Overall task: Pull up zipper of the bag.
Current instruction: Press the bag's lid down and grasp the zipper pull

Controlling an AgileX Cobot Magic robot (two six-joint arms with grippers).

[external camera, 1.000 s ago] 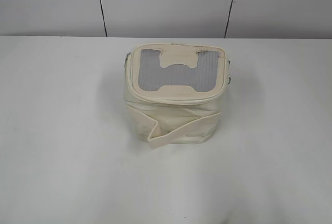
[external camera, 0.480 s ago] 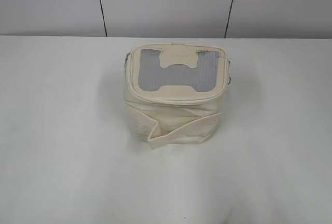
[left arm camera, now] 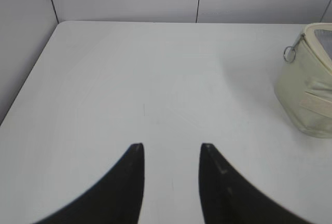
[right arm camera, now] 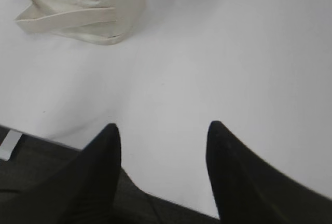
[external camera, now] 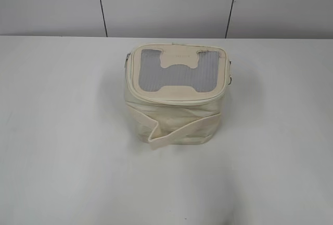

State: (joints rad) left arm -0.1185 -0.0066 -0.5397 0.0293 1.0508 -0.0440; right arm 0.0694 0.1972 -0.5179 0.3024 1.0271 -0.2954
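Only the right gripper has moved since the earlier frames. At the centre of the exterior view, a small cream bag (external camera: 176,96) sits upright on a white table (external camera: 62,147), its zipper (external camera: 179,95) running round the top rim. A silver ring pull (left arm camera: 289,54) hangs at the bag's corner, upper right of the left wrist view. Left gripper (left arm camera: 169,149) and right gripper (right arm camera: 163,128) hang over bare table, fingers spread apart, holding nothing, well apart from the bag.

Left hand (left arm camera: 171,149) part open, right hand (right arm camera: 165,128) likewise
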